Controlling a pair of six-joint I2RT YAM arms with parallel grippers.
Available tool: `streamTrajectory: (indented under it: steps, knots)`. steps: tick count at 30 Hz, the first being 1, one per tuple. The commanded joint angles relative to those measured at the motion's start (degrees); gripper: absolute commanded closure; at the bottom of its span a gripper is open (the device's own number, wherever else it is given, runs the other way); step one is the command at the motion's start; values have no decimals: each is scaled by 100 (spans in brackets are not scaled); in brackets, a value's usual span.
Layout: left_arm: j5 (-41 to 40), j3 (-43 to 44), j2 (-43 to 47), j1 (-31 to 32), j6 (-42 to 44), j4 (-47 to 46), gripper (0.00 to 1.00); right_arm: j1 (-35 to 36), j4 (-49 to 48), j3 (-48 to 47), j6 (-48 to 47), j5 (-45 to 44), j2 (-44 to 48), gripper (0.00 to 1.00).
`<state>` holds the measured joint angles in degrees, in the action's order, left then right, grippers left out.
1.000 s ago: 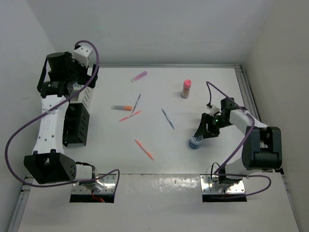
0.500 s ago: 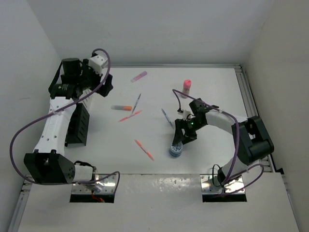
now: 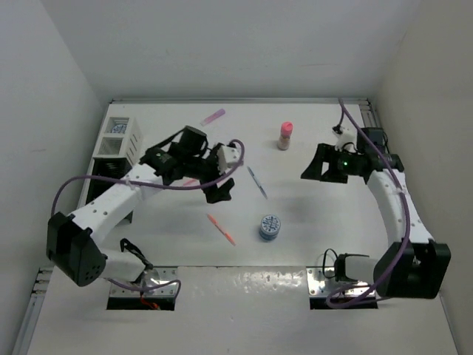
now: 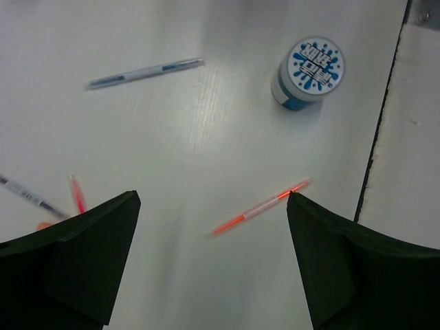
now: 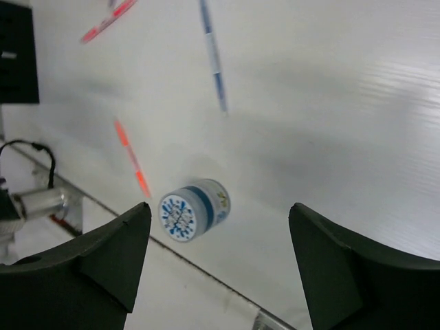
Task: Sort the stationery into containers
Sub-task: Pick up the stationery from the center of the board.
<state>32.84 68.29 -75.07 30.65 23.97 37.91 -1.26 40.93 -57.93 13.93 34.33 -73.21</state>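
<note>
A blue-capped jar (image 3: 270, 226) stands near the table's front edge, also in the left wrist view (image 4: 309, 72) and looking tilted in the right wrist view (image 5: 194, 210). An orange pen (image 3: 221, 229) (image 4: 261, 207) lies left of it. A blue pen (image 3: 256, 181) (image 4: 144, 72) lies mid-table. The pink-capped bottle (image 3: 284, 136) and a pink marker (image 3: 213, 117) are at the back. My left gripper (image 3: 220, 185) (image 4: 213, 199) is open and empty above the orange pen. My right gripper (image 3: 316, 164) (image 5: 220, 206) is open and empty, raised at the right.
The white organiser (image 3: 120, 138) stands at the back left. The black organiser is hidden under my left arm (image 3: 118, 198), as are other pens. A metal rail (image 3: 377, 140) runs along the table's right edge.
My right gripper let go of the jar near the front edge and drew back up to the right. My left arm swung from the white organiser to the table's middle.
</note>
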Motion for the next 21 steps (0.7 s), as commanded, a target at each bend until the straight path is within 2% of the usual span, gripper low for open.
streamTrajectory:
  steps: [1,2,4,5,6,7,9,14,21]
  knots:
    - [-426,-9,-288,763,196,-125,6,-444,530,246,-426,-409,473,20]
    - [-749,43,-385,923,161,-135,5,-689,574,334,-522,-435,553,20]
    - [-893,376,-788,1396,152,-39,5,-919,653,572,-602,-366,728,20]
    - [-1093,561,-1225,1547,135,205,5,-1146,766,625,-681,-278,764,20]
    - [-1113,1015,-1456,1801,126,399,6,-1253,811,686,-699,-121,790,20]
    - [-1061,1220,-1693,1908,126,749,7,-1420,864,713,-734,-76,817,20]
    - [-999,1606,-2178,2154,91,884,6,-1552,926,774,-769,4,852,20]
    - [-1517,1845,-2740,2672,-129,577,4,-1781,1049,714,-857,39,879,20]
    - [-1350,2118,-3207,2998,-173,569,1,-1939,1260,546,-1086,171,703,20]
